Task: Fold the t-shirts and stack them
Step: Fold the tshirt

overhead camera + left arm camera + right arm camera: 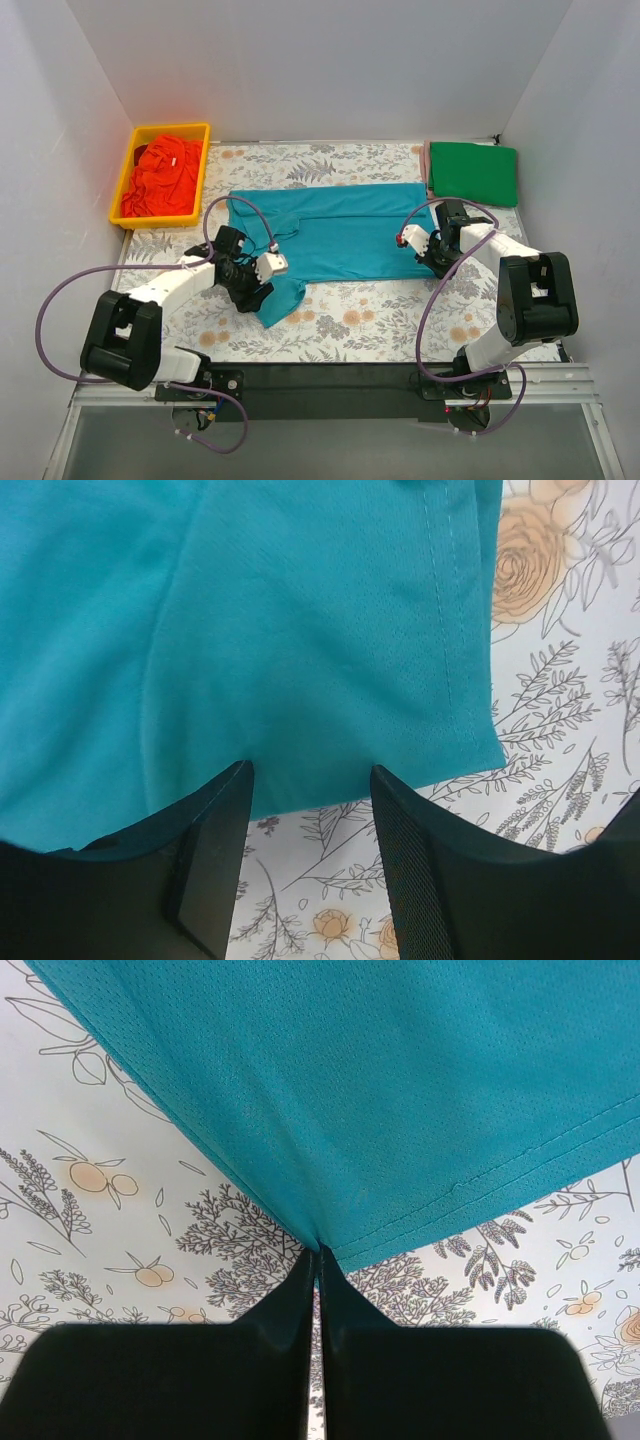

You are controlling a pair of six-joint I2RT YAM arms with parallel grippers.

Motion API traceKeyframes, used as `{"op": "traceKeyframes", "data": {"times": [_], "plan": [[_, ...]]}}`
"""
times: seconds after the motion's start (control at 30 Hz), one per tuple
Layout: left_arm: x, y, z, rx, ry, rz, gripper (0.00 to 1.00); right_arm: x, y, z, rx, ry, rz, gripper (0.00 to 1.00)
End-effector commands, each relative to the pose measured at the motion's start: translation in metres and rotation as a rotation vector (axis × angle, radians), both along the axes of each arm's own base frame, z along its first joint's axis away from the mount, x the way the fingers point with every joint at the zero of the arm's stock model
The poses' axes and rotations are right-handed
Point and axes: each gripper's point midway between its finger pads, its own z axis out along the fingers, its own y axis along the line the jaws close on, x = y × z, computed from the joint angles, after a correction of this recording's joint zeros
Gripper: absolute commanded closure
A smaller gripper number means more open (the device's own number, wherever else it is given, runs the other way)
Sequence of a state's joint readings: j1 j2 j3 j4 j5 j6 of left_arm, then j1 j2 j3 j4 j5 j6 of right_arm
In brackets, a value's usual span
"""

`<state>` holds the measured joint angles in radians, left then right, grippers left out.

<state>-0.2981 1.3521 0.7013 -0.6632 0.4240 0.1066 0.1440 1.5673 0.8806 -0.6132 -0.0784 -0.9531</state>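
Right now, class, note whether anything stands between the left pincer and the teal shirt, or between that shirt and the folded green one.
Only the right arm does. The open left pincer sits at the hem of the teal shirt; the right pincer is shut on its edge. That arm is over the floral sheet before the green shirt.

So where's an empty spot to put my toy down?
The widest bare patch is the floral sheet between the teal shirt and the black base bar. A narrower strip runs behind the teal shirt, between the yellow bin and the green shirt. The back corners and the centre are crowded.
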Motion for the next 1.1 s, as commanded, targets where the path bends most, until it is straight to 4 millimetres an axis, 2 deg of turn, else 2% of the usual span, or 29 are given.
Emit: {"op": "traceKeyframes", "data": {"times": [0.0, 0.13, 0.23, 0.27, 0.37, 0.43, 0.57, 0.73, 0.77, 0.87, 0.97, 1.0, 1.07], "plan": [[-0.001, 0.005, -0.011, 0.061, -0.036, 0.000, 0.51, -0.001, 0.004, -0.004, 0.014, 0.019, 0.006, 0.99], [0.002, 0.022, -0.028, 0.163, -0.070, 0.017, 0.52, 0.000, 0.004, -0.002, 0.014, 0.017, 0.006, 0.99], [-0.009, 0.032, -0.034, 0.209, -0.056, -0.004, 0.69, 0.002, 0.005, -0.001, 0.018, 0.016, 0.007, 0.99], [-0.013, 0.032, -0.032, 0.206, -0.050, -0.015, 0.81, 0.003, 0.006, 0.001, 0.021, 0.014, 0.007, 0.99], [-0.025, 0.032, -0.022, 0.195, -0.011, -0.029, 0.97, 0.001, 0.009, 0.004, 0.033, 0.019, 0.011, 0.99], [-0.037, 0.029, -0.010, 0.169, 0.031, -0.047, 1.00, -0.005, 0.011, 0.007, 0.040, 0.032, 0.018, 0.99], [-0.048, 0.022, 0.018, 0.110, 0.043, -0.050, 1.00, -0.018, 0.011, 0.018, 0.043, 0.034, 0.035, 0.99], [-0.066, 0.019, 0.045, 0.068, 0.058, -0.055, 1.00, -0.042, 0.010, 0.043, 0.064, 0.000, 0.068, 0.99], [-0.065, 0.019, 0.047, 0.066, 0.052, -0.052, 1.00, -0.044, 0.010, 0.043, 0.063, 0.007, 0.068, 0.99], [-0.060, 0.018, 0.061, 0.057, 0.032, -0.041, 1.00, -0.042, 0.008, 0.059, 0.059, -0.053, 0.080, 0.99], [-0.039, 0.016, 0.076, 0.048, -0.008, -0.016, 1.00, -0.029, 0.008, 0.068, 0.053, -0.069, 0.083, 0.99], [-0.027, 0.014, 0.087, 0.035, -0.038, -0.006, 1.00, -0.025, 0.008, 0.069, 0.052, -0.068, 0.080, 0.99], [-0.010, 0.018, 0.090, 0.025, -0.036, 0.026, 1.00, -0.011, 0.010, 0.073, 0.055, -0.068, 0.079, 0.99]]}}
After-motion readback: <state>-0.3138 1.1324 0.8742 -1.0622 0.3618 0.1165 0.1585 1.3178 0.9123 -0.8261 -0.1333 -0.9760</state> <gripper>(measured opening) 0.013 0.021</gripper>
